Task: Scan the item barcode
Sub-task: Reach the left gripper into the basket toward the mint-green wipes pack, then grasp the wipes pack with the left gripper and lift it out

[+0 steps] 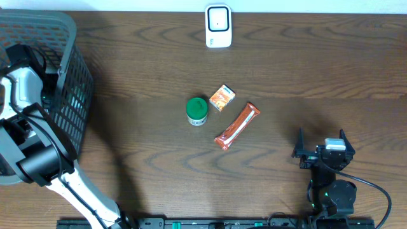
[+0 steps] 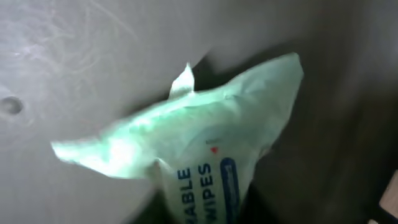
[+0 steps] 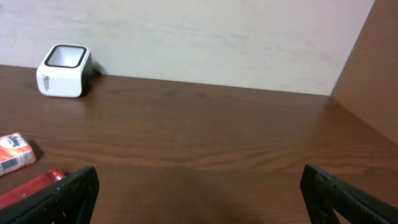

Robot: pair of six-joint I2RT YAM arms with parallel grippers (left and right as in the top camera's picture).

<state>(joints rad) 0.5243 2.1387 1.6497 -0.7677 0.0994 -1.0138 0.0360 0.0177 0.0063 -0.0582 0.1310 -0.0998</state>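
A pale green pack of wipes [image 2: 205,143] fills the left wrist view, lying against the grey floor of the basket [image 1: 70,70]. My left gripper [image 2: 205,214] is shut on the pack's lower end, with dark jaws showing on both sides of it. From overhead the left arm [image 1: 25,95] reaches into the basket, and the gripper and pack are hidden there. The white barcode scanner [image 1: 217,25] stands at the table's far edge, also visible as the scanner [image 3: 63,70]. My right gripper [image 1: 321,143] rests open near the front right, with nothing between its fingers [image 3: 74,190].
On the table's middle lie a green-lidded tub [image 1: 197,111], a small orange box [image 1: 222,97] and a red snack bar [image 1: 237,126]. The box [image 3: 13,151] and bar [image 3: 28,188] show at the left of the right wrist view. A wall runs behind the scanner.
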